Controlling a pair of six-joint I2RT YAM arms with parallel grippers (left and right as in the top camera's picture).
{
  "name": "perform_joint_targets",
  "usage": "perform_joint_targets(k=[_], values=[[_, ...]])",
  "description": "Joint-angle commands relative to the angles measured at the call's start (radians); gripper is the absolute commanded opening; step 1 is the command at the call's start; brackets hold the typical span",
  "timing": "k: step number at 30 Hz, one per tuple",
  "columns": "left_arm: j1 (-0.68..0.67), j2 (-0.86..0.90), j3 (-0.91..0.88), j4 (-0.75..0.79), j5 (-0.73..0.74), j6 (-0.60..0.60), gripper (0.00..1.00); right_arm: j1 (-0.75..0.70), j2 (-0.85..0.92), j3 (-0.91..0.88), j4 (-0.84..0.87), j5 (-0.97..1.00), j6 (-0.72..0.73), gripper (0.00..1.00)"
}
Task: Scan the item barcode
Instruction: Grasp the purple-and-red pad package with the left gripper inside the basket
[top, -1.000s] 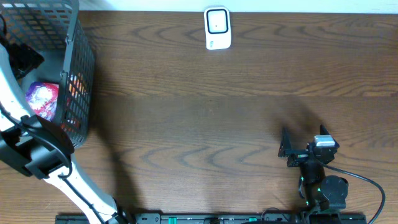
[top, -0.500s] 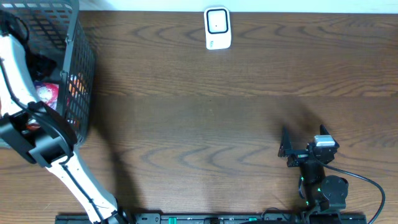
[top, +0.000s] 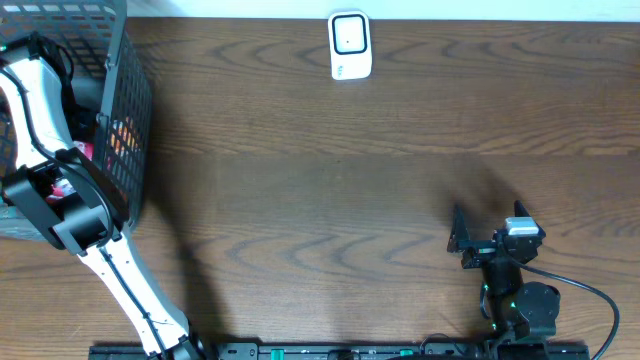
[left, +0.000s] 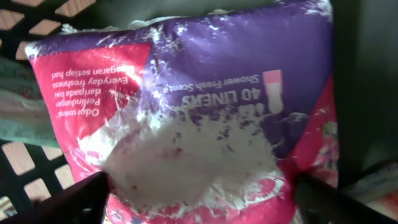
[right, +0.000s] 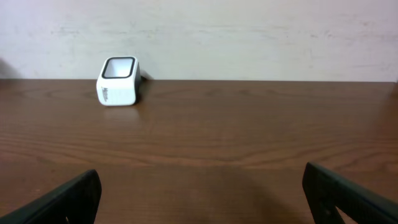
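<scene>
Two pincers are in view, and both stand spread. Your left arm (top: 40, 110) reaches into the basket (top: 135, 100) at the surface's (top: 330, 180) far left corner. From above, the left pincer itself is hidden by the arm and the mesh.

In the left wrist view, the left pincer (left: 208, 199) hangs right over the pack (left: 205, 106), with one fingertip at each lower corner of the frame. The pack's near end lies between them. You cannot tell whether either finger touches the wrapper.

The pack lies in the basket, and dark mesh shows past its left side (left: 25, 165). It is a soft purple and pink bag. Its print reads "40 LINERS" and "Shower Fresh Scent", upside down to the camera. A bright patch of glare whitens the middle of the wrapper. From above, only a scrap of pink (top: 72, 152) shows beside the arm.

Your right pincer (top: 458, 232) sits low near the surface's near right corner, well apart from the basket. In its wrist view, the right pincer (right: 205, 196) holds nothing and has bare wood between the fingers.

The scanner (top: 350, 45) stands at the middle of the far edge. In the right wrist view, the scanner (right: 117, 81) is a small white block with a pale, dark-rimmed window on top, against the wall.
</scene>
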Motion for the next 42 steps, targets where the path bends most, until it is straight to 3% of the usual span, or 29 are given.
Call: perform_joint_targets(k=[1, 2, 5, 7, 11, 14, 17, 20, 42], values=[[-0.001, 0.048, -0.028, -0.013, -0.027, -0.017, 0.83, -0.006, -0.005, -0.003, -0.002, -0.002, 0.013, 0.99], [-0.001, 0.052, -0.034, -0.013, -0.026, -0.017, 0.76, -0.006, -0.005, -0.003, -0.002, -0.002, 0.013, 0.99], [-0.001, 0.058, -0.053, -0.013, -0.026, -0.014, 0.69, -0.006, -0.005, -0.003, -0.002, -0.002, 0.013, 0.99], [-0.001, 0.058, -0.055, -0.014, -0.026, 0.008, 0.55, -0.006, -0.005, -0.003, -0.002, -0.002, 0.013, 0.99], [-0.001, 0.058, -0.055, -0.024, -0.026, 0.064, 0.51, -0.006, -0.005, -0.003, -0.002, -0.002, 0.013, 0.99], [-0.001, 0.057, -0.054, -0.023, -0.026, 0.086, 0.52, -0.006, -0.005, -0.003, -0.002, -0.002, 0.013, 0.99], [-0.001, 0.048, -0.053, -0.02, -0.026, 0.098, 0.77, -0.006, -0.005, -0.003, -0.002, -0.002, 0.013, 0.99], [-0.002, 0.031, -0.043, -0.02, -0.026, 0.1, 0.8, -0.006, -0.005, -0.003, -0.002, -0.002, 0.013, 0.99], [-0.039, -0.002, -0.129, 0.053, -0.077, 0.198, 0.81, -0.006, -0.005, -0.003, -0.002, -0.002, 0.013, 0.99]])
